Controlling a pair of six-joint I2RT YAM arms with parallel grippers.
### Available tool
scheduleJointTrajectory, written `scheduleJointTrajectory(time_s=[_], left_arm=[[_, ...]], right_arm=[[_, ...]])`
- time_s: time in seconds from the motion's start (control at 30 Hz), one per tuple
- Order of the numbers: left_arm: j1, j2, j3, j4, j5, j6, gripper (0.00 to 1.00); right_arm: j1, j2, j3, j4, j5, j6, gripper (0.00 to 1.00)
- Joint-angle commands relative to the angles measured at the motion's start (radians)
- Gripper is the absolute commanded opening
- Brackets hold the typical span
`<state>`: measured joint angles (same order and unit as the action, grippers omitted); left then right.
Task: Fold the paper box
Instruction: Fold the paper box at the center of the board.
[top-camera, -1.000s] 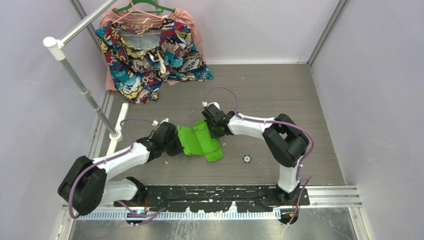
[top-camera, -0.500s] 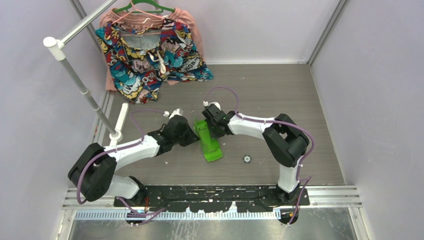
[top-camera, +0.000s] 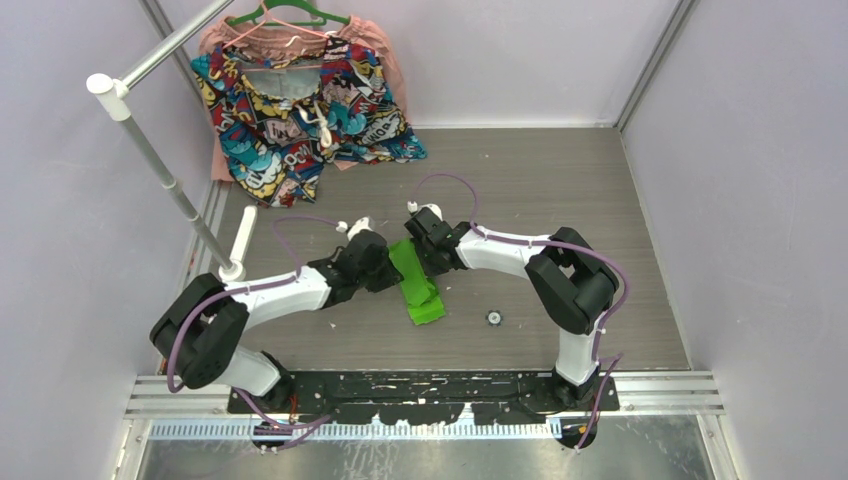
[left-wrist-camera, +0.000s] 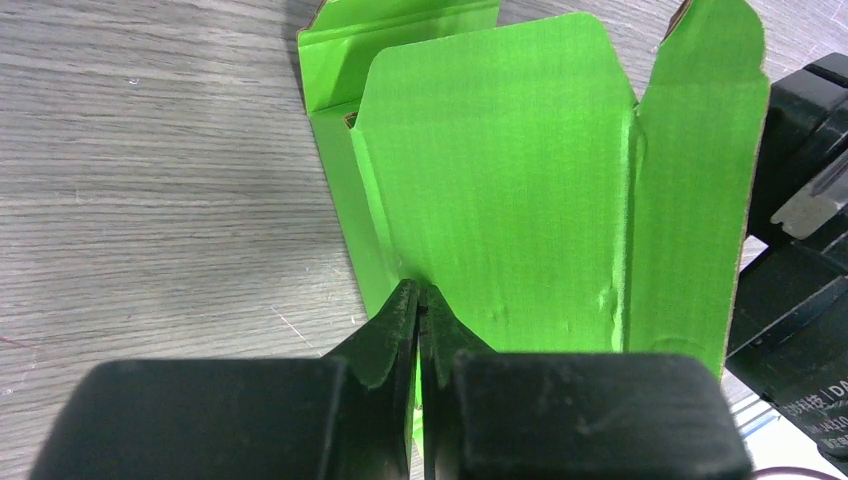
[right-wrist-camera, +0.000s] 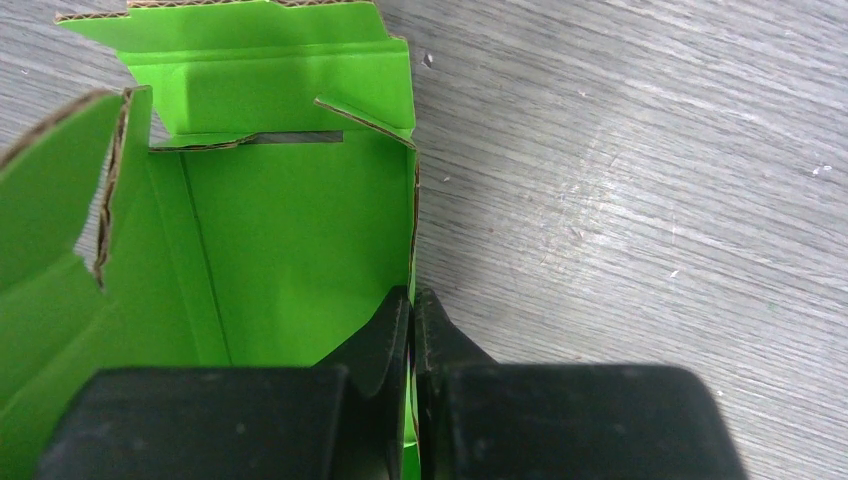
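On the grey wood-grain table (top-camera: 560, 190), enclosed by pale walls, a white garment rack pole (top-camera: 160, 165) slants up at the far left. A comic-print garment (top-camera: 300, 110) hangs from a green hanger (top-camera: 290, 12) in the far left corner, its hem spilling onto the tabletop.

Both arms reach in from the near edge and meet around the middle of the table. Between them lies the paper box (top-camera: 418, 285), a bright lime-green die-cut card, partly folded. In the overhead view it reads as a narrow strip running from the grippers toward the near edge.

The left gripper (left-wrist-camera: 418, 300) is shut and pressing against the outside of a raised panel of the card. That panel stands up in front of its camera, with a creased side flap to the right. The right gripper (right-wrist-camera: 412, 305) is pinched onto the edge of a side wall. The box's open interior and a tabbed end flap lie beyond its fingers.

A small round object (top-camera: 493, 318), perhaps a cap or ring, sits on the table near the box's right side, apart from it.
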<state>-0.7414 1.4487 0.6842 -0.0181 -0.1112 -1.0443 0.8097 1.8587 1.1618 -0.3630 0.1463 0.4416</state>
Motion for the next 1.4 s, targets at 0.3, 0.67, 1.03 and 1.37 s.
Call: scheduleJointTrajectory(time_s=[0.3, 0.67, 1.03, 1.37], left_arm=[[-0.018, 0.04, 0.016, 0.064, -0.043, 0.01, 0.04], [-0.021, 0.028, 0.031, 0.027, -0.06, 0.029, 0.03], [-0.019, 0.006, 0.048, -0.029, -0.09, 0.057, 0.03], [-0.019, 0.005, 0.074, -0.049, -0.1, 0.074, 0.03]], right_arm=[[0.011, 0.045, -0.021, -0.056, -0.029, 0.022, 0.01], [0.014, 0.038, -0.019, -0.067, -0.023, 0.02, 0.01], [0.013, 0.001, -0.022, -0.075, -0.02, 0.013, 0.32], [0.013, -0.016, -0.01, -0.076, -0.038, 0.014, 0.34]])
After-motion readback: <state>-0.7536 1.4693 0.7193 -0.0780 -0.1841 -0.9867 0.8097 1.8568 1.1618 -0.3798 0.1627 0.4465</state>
